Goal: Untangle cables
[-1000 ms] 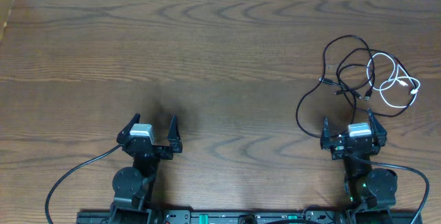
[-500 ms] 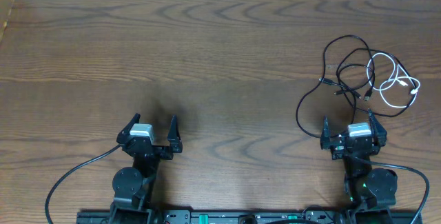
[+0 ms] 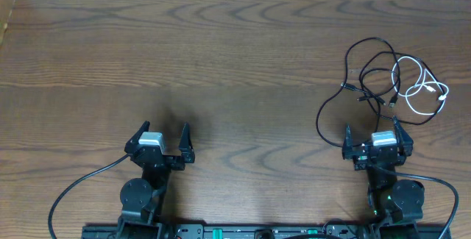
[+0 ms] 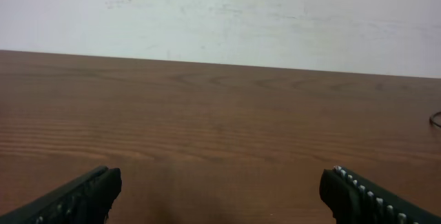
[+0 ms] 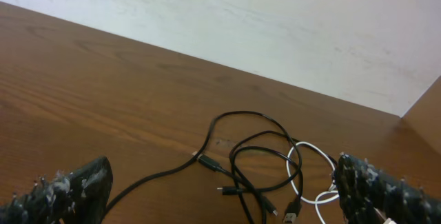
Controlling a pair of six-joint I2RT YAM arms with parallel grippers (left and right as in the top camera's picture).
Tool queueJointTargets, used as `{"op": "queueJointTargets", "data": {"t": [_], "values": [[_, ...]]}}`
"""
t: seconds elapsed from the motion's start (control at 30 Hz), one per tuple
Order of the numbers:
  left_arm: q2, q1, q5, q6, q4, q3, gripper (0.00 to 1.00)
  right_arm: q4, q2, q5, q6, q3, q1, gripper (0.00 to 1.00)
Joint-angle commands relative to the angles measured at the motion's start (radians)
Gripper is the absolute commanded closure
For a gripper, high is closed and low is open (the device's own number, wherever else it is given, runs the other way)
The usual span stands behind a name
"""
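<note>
Plain setup: a dark brown wood-grain table (image 3: 235, 55) with a pale, scuffed wall (image 4: 220, 17) along its far edge. Most of the tabletop is bare wood.

On the left, the left gripper (image 3: 164, 127) is held well above the table near the front edge with its jaws spread wide and nothing between them. Its wrist camera just shows two dark fingers (image 4: 76, 196) at the bottom corners, with wood in between. A thick black wire (image 3: 81, 184) trails from that arm's gripper.

Over on the right, the right gripper (image 3: 372, 126) is spread wide too and isn't holding anything. The cables (image 3: 383, 77) lie flat on the table just beyond it, toward the far edge and a bit to its right. The nearest black loop curves down close beside its left finger, and I can't tell if they touch.

The black cables (image 5: 262, 162) form a loose mess of overlapping loops, with small plugs poking out around the middle. The white cable (image 3: 428, 92) is shorter and curls in a couple of loops on the right side of the pile. It crosses the black ones where they meet.
</note>
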State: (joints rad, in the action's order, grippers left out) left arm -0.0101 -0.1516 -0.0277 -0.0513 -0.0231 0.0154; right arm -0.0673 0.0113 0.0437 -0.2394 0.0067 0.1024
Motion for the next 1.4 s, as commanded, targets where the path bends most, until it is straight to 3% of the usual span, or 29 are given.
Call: {"op": "queueJointTargets", "data": {"t": [0.0, 0.3, 1.37], "values": [[0.007, -0.002, 0.014, 0.002, -0.048, -0.011, 0.02, -0.005, -0.006, -0.002, -0.008, -0.002, 0.002, 0.01], [0.007, -0.002, 0.014, 0.002, -0.048, -0.011, 0.02, -0.010, -0.005, -0.002, -0.009, -0.002, 0.002, 0.01], [0.007, -0.002, 0.014, 0.002, -0.048, -0.011, 0.02, -0.005, 0.369, -0.002, -0.008, -0.002, 0.002, 0.01]]}}
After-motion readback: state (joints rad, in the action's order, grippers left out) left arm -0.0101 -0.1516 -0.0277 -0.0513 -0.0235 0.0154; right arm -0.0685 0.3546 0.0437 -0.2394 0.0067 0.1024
